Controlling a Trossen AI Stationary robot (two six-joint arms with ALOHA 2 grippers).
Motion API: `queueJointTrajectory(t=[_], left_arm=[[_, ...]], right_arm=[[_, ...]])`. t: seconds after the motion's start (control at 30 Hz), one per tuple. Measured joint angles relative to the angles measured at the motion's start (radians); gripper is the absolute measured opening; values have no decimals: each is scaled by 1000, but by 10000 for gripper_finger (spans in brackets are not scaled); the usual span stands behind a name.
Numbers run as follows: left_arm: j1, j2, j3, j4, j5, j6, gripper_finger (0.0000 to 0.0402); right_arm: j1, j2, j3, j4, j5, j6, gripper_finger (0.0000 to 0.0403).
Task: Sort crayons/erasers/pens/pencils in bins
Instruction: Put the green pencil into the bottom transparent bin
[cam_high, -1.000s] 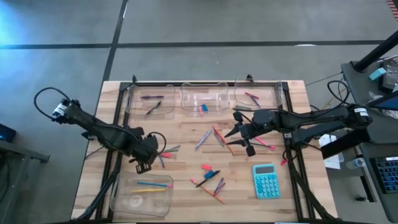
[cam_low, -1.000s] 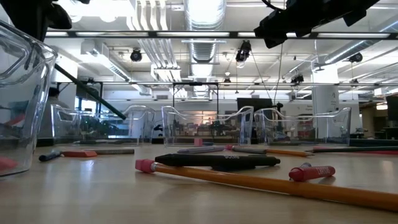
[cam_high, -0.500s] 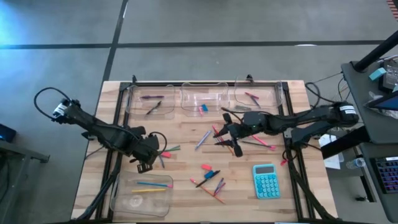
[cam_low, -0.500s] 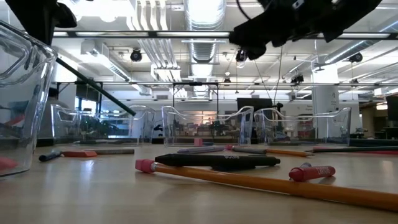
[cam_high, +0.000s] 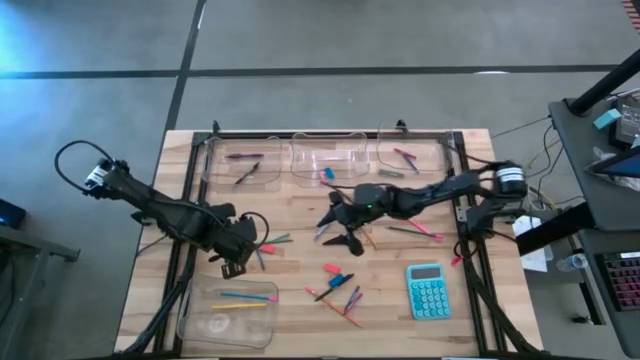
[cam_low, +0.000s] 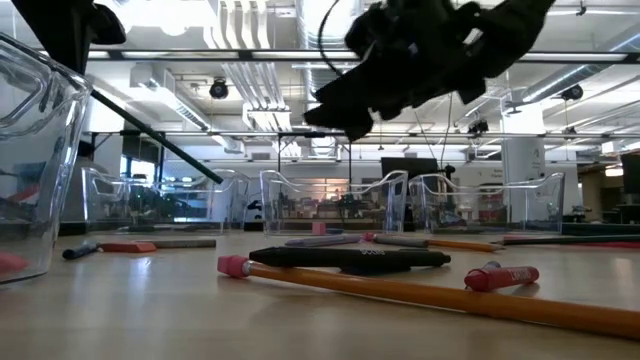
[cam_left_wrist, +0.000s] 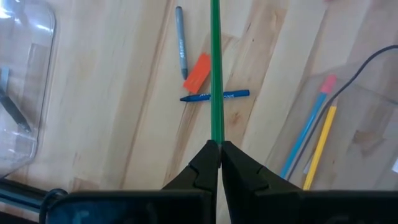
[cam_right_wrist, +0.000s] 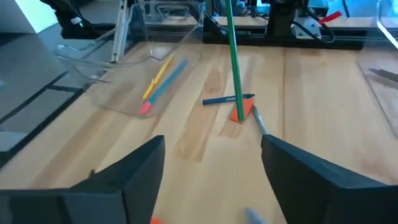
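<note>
The left gripper (cam_left_wrist: 215, 149) clenched a green pencil (cam_left_wrist: 215, 68); the right gripper (cam_right_wrist: 211, 165), jaws spread, was coming to take it.

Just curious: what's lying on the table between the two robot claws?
High view: bare wood, except a few short sticks beside the left gripper, which holds a green pencil; the right gripper is open.

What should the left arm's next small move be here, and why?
Probably hold the green pencil still for the right gripper to take, then let go. The left tool is shut on it, well above the table. The right tool hangs open mid-table.
</note>
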Motion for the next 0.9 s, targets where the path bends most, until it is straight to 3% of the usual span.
queueJointTrajectory(t=[0.2,0.47,0.9], left_arm=[[0,0,1,10,-2,1,0],[0,0,1,23,-9,8,0],[0,0,7,40,-26,15,0]], right_arm=[[0,162,155,10,-76,-10,274],[0,324,322,7,-88,1,263],[0,432,401,-13,-97,47,248]])
